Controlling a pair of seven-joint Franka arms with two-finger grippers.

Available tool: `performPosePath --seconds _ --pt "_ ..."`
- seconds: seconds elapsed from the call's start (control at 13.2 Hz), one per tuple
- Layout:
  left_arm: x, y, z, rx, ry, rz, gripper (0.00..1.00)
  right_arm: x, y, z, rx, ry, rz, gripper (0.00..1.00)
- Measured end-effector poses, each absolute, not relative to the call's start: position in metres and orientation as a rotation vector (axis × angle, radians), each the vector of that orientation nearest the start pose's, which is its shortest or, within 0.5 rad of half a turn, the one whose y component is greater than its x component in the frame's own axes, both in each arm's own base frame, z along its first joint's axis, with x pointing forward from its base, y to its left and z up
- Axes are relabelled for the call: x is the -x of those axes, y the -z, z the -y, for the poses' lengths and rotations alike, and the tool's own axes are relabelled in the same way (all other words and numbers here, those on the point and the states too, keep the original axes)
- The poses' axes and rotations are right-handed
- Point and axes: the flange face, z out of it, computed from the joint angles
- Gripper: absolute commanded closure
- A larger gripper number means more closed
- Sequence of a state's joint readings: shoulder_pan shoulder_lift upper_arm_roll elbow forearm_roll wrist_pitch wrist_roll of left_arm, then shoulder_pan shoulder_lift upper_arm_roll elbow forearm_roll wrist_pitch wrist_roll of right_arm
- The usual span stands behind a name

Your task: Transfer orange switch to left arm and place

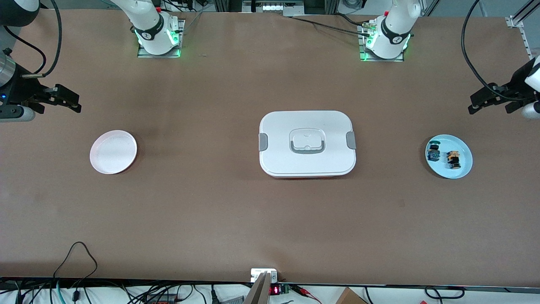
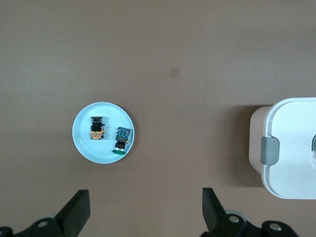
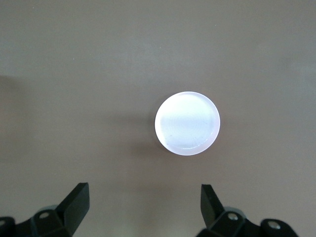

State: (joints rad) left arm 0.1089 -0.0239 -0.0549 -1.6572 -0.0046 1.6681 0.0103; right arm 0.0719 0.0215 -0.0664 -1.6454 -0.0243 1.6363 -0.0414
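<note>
The orange switch lies on a light blue plate toward the left arm's end of the table, beside a blue-and-black switch. In the left wrist view the orange switch and the plate show beyond the open fingers. My left gripper hangs open and empty over bare table beside that plate. My right gripper hangs open and empty over bare table beside a pale pink plate. The white lidded box stands mid-table between the two plates.
The blue-and-black switch shares the blue plate. The box's end with a grey clip shows in the left wrist view. The pink plate holds nothing. Cables lie along the table's near edge.
</note>
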Motion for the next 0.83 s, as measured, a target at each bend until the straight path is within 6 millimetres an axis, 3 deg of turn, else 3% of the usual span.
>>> performPosePath --seconds 0.38,0.83 --pt "-0.556 -0.622 -0.029 3.142 0.084 0.070 0.00 -0.564 -0.583 -0.001 3.165 -0.049 0.077 0.00" --pt "-0.563 -0.609 -0.033 3.144 0.044 0.078 0.00 -0.564 -0.583 -0.001 3.165 -0.049 0.077 0.00"
